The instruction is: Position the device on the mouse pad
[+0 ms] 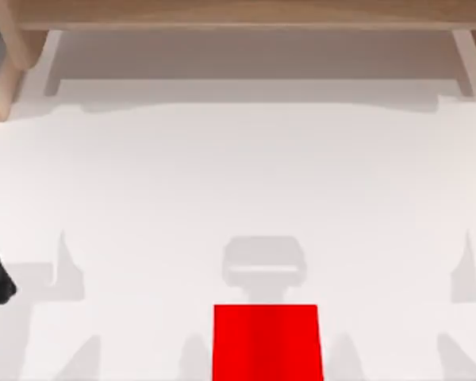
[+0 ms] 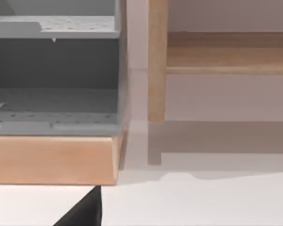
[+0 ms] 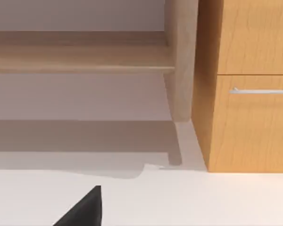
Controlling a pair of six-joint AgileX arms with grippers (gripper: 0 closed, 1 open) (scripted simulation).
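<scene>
Mouse pad (image 1: pixel 267 341) at the bottom centre of the top view, flat on the white counter (image 1: pixel 238 182).
No device is seen; a dark arm part lies at the left edge, and neither pincer's state can be told.

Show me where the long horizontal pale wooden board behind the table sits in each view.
Top view: the pale wooden board spans the far edge, beyond the white tabletop.
Left wrist view: the board meets an upright wooden post beside the grey shelf unit.
Right wrist view: the board meets a post beside the wooden drawer cabinet.
Shared landmark: the white tabletop, fronting the board.
</scene>
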